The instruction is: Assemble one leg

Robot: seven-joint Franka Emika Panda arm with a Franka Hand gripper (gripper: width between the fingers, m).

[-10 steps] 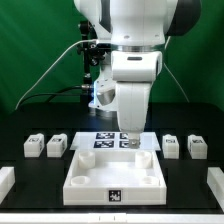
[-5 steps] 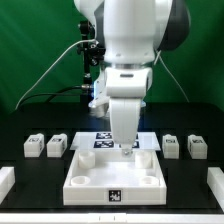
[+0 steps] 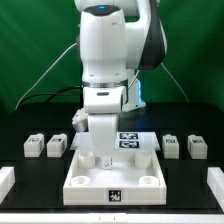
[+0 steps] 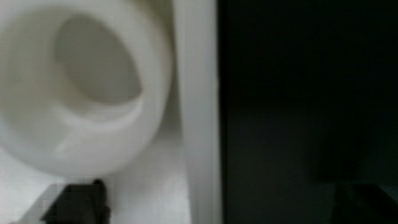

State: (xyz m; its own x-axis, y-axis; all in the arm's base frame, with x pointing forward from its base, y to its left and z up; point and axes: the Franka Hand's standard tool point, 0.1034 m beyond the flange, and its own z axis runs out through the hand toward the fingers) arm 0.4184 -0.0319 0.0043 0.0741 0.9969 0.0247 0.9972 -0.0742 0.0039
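Four legs rest on the table (image 3: 40,175) in the exterior view, none of them held. The nearest leg (image 3: 57,146) sits well clear of the gripper (image 3: 101,152) on the exterior view's left, with a second leg (image 3: 33,146) beyond it. The other two legs (image 3: 170,146) (image 3: 197,148) lie well apart from the hand on the exterior view's right. A second ago the hand hung over the marker board (image 3: 128,139), behind the middle of the tray-like part (image 3: 115,168). It has since swung toward the exterior view's left and dropped, so its tip now sits low at that part's back edge and the marker board is uncovered beside it. In this view the hand's own body hides how the fingers stand. The wrist view is blurred and very close. A round white hollow (image 4: 89,90) of the tray-like part fills one side, a pale rim (image 4: 192,100) runs straight down the middle, and the dark table lies beyond it. One dark fingertip (image 4: 80,205) shows on the hollow's side of the rim, and a fainter dark shape shows on the table's side. From this the fingers read as apart, with the rim between them and nothing clamped. The shift suggests the hand is going for the tray-like part first, probably to take its rim and set it in place. If so, picking up a leg is not yet begun and the task is at an early stage.
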